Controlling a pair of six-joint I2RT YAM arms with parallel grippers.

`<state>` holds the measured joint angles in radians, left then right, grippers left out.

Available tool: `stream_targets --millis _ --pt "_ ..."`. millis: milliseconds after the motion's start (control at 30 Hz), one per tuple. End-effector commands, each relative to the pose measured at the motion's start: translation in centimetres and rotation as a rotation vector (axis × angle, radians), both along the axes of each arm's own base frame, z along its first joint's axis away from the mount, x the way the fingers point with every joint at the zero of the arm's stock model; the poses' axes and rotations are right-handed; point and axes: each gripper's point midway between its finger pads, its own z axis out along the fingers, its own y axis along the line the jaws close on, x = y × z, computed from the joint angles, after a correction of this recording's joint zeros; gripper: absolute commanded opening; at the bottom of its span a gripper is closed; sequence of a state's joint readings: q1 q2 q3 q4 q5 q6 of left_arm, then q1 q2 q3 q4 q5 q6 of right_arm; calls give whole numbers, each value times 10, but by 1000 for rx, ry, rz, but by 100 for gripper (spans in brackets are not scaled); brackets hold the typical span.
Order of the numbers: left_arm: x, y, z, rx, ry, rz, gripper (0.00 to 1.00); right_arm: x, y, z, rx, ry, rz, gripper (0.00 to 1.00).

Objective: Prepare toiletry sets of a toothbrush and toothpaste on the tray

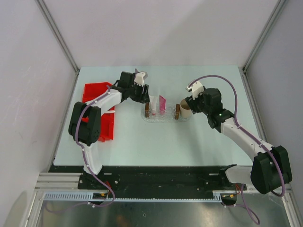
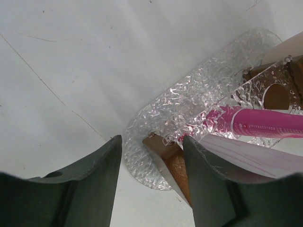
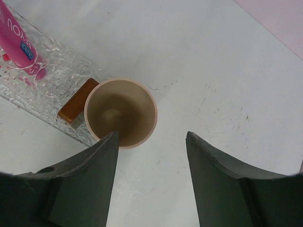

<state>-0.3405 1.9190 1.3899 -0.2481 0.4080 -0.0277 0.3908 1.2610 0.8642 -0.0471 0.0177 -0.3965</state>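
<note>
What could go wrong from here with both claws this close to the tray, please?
1. The left claw is open right beside the clear textured plastic tray, one finger near the white squeeze tube and magenta-pink squeeze tube. A sideways move might shove the tray or tip them.
2. The right claw is open with one finger over the rim of the tan paper cup by the tray's end. Descending could knock it into the tray.
</note>
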Motion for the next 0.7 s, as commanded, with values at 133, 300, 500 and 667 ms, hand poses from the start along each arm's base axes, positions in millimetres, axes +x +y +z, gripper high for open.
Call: stream_targets --millis 133,300,500,667 --pt "8 -1 6 -7 -11 61 58 1 -1 12 29 -39 -5 63" --pt "5 -2 5 -12 -3 52 58 1 -3 12 30 -38 -10 63" --pt "2 -3 2 -10 3 44 58 0 -3 9 28 -29 -10 63" --pt "-1 -3 -1 -5 9 38 58 2 -4 8 26 -28 -12 63"
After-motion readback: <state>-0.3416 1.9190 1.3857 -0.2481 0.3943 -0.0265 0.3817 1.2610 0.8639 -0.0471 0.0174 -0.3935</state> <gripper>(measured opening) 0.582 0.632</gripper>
